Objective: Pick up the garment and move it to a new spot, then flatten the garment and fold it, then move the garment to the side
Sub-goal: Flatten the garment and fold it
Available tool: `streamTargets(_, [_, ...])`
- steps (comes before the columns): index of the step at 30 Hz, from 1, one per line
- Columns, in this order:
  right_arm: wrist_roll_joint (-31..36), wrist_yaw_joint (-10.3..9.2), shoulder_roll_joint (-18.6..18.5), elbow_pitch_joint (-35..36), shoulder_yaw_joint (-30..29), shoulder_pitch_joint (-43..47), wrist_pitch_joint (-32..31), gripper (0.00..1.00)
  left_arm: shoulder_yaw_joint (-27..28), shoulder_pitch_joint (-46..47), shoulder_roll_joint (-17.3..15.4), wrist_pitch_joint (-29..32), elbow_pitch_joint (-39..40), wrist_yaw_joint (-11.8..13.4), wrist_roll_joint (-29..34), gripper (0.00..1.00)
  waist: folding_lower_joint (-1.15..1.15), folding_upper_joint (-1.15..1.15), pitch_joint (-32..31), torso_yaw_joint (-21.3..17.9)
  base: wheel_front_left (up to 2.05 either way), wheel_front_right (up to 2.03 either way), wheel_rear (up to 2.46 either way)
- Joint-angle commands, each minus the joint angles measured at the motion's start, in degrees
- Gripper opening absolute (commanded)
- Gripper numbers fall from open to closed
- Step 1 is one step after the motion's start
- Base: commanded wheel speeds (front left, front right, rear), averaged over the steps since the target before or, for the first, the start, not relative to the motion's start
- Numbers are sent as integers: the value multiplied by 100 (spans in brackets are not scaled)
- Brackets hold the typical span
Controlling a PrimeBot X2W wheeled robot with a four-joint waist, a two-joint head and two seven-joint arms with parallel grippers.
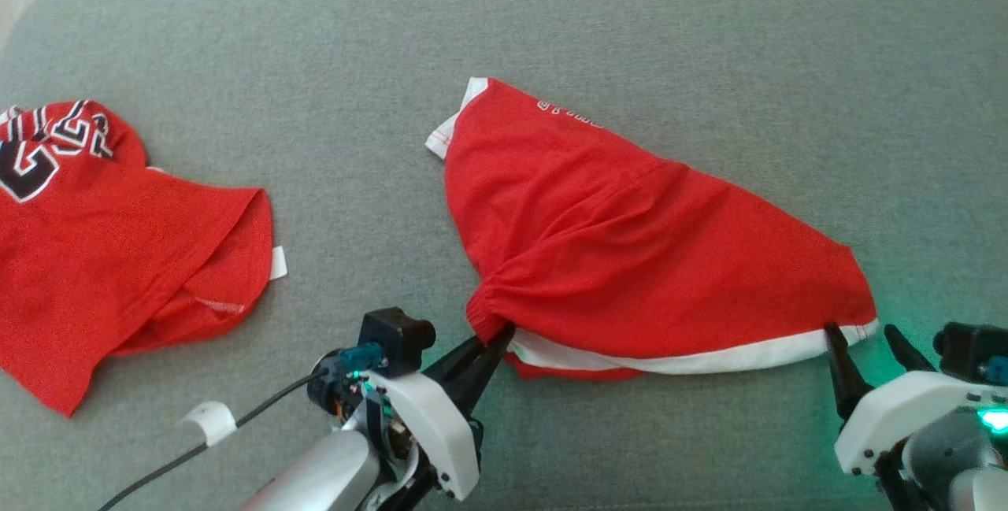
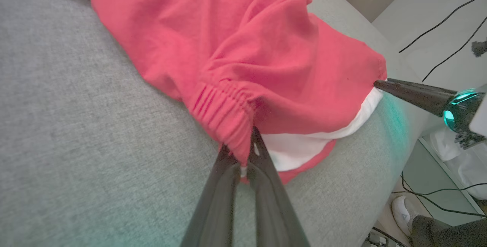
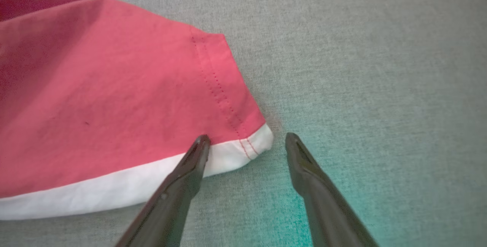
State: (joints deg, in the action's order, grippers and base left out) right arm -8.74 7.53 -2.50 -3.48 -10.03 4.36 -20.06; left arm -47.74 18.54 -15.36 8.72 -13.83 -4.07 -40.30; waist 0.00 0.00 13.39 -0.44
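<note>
The garment (image 1: 630, 235) is a pair of red shorts with white trim, lying bunched in the middle of the grey cushion (image 1: 551, 23). My left gripper (image 1: 494, 334) is shut on its gathered elastic waistband (image 2: 228, 113) at the near left corner. My right gripper (image 1: 862, 334) stands open at the near right corner, one finger (image 3: 198, 152) resting over the white hem (image 3: 236, 155) and the other on bare cushion beside it. The right gripper's dark finger (image 2: 411, 93) also shows in the left wrist view, touching the garment's right corner.
A second red garment (image 1: 118, 243) with black and white lettering lies at the left of the cushion. A cable with a white clip (image 1: 209, 420) runs along my left arm. Past the cushion's right edge are floor cables (image 2: 441, 30) and a person's shoe (image 2: 403, 209).
</note>
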Motion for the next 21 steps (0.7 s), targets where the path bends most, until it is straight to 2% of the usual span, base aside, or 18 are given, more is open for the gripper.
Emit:
streamTargets(1, [-10,-4,-93,109,109,-199,-34,100,189,242,-49,-70,230,16,58,0,0,0,18,34,0,0,0])
streamTargets(4, [-112,-4,-110,-129,127,-292,-244,100,184,251,-54,-81,313,36,69,0,0,0,33,89,0,0,0])
streamTargets(5, [-172,-4,-108,-181,155,-307,-328,71,185,252,-57,-89,340,41,70,0,0,0,32,104,0,0,0])
streamTargets(6, [-219,-4,-115,-206,194,-309,-420,0,190,251,-63,-102,370,49,71,0,0,0,28,119,0,0,0])
streamTargets(9, [-396,-4,-165,32,263,-349,-441,0,230,238,-104,-190,514,91,97,0,0,0,-9,144,0,0,0])
streamTargets(12, [-463,-4,-212,561,283,-385,-396,0,313,250,-189,-345,821,162,182,0,0,0,-109,140,0,0,0])
streamTargets(13, [-515,-4,-249,990,292,-443,-353,0,404,296,-273,-434,1125,243,261,0,0,0,-213,142,0,0,0])
streamTargets(19, [-472,-4,-390,2533,232,-872,-409,0,827,742,-678,-464,2426,516,610,0,0,0,-584,185,0,0,0])
streamTargets(21, [-436,-4,-432,2770,209,-1007,-422,0,911,873,-763,-412,2635,565,693,0,0,0,-661,194,0,0,0])
